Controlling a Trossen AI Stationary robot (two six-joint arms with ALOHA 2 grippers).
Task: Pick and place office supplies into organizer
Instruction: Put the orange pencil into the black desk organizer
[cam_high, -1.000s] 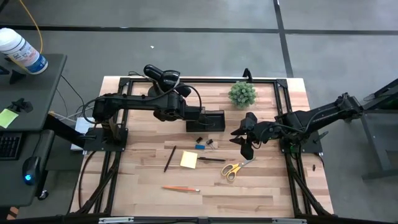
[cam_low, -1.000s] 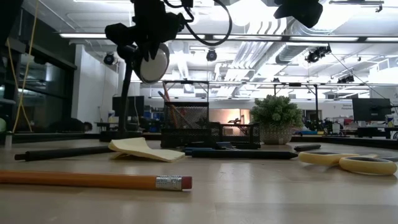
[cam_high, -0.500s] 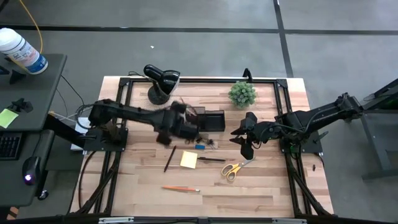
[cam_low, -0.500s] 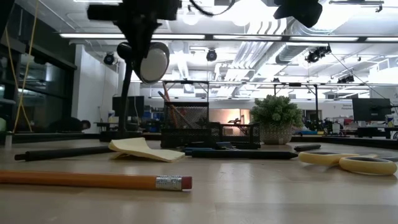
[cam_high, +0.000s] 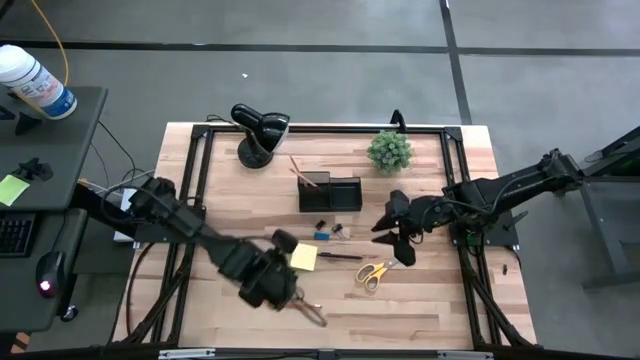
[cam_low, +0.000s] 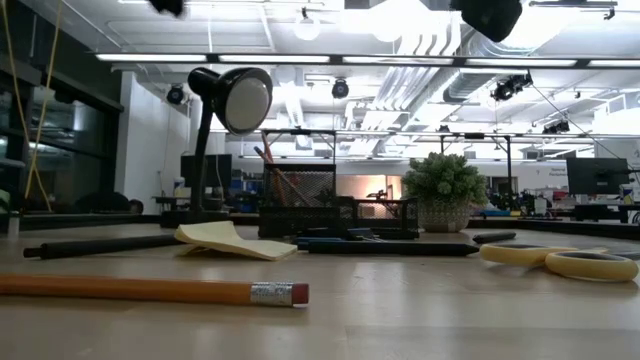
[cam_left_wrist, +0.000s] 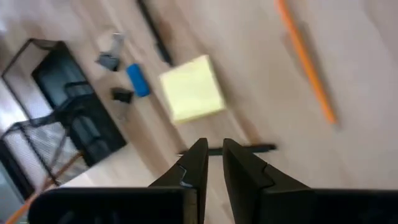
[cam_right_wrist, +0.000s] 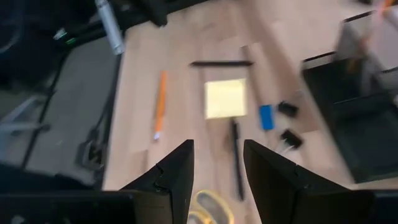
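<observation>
The left gripper (cam_high: 290, 292) is well up over the front of the wooden surface (cam_high: 420, 310), and its jaws are pressed nearly together with nothing between them. From the left wrist view the two dark fingers (cam_left_wrist: 198, 163) stand almost touching, and beyond them lie the yellow sticky-note pad (cam_left_wrist: 193, 88), a dark pen (cam_left_wrist: 227, 149), the small blue block (cam_left_wrist: 138, 81) and black clips (cam_left_wrist: 122, 95).

Over on the other side, the right gripper (cam_high: 400, 243) hangs above the surface just behind the yellow-handled scissors (cam_high: 375, 272), jaws spread apart and holding nothing. Its wrist camera looks down past the open fingers (cam_right_wrist: 177, 168) at the pad, the block and the clips.

The organizer (cam_high: 330, 192) stands toward the back of the surface, between the black desk lamp (cam_high: 258, 130) and the small green plant (cam_high: 389, 151). Two orange pencils are leaning in its taller cup section. In the low view the mesh cup (cam_low: 298, 185) shows those pencils slanting inside.

Out on the surface, the sticky-note pad sits in front of the organizer, the block and clips between them, and a second dark pen (cam_high: 342, 257) lies beside the pad, toward the scissors.
</observation>
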